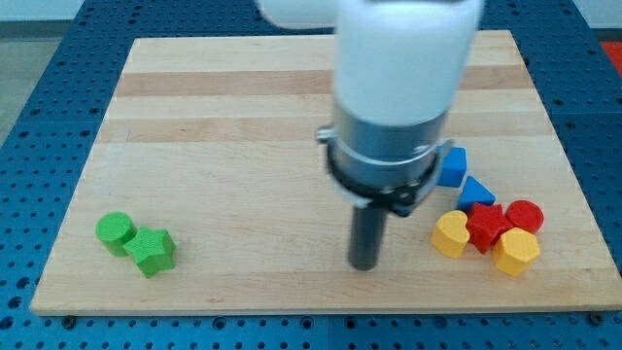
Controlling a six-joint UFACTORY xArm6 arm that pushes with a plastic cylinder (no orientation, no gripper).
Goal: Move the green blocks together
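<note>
I see two green blocks at the view's lower left of the bench (243,117). The green cylinder (115,231) is a round, flat-topped piece in bright green. The green star (151,251) sits just to its lower right, a lobed, star-like piece of the same green. The two appear to touch, side against side, near the bench's bottom edge.

My tip (364,264) rests on the bench in the lower middle of the view, well apart from the green pair, which lies far to its left. The rod is dark and upright under a large white and grey arm body that blocks the middle of the view.

I have no pincer on this rig; it ends in the rod alone, so nothing is gripped.

At the view's lower right lies a cluster: a blue cube (452,166), a blue triangle (475,192), a red star (487,227), a red cylinder (525,216), a yellow heart (451,233) and a yellow hexagon (516,252). My tip stands just to the left of this group, not touching it.
</note>
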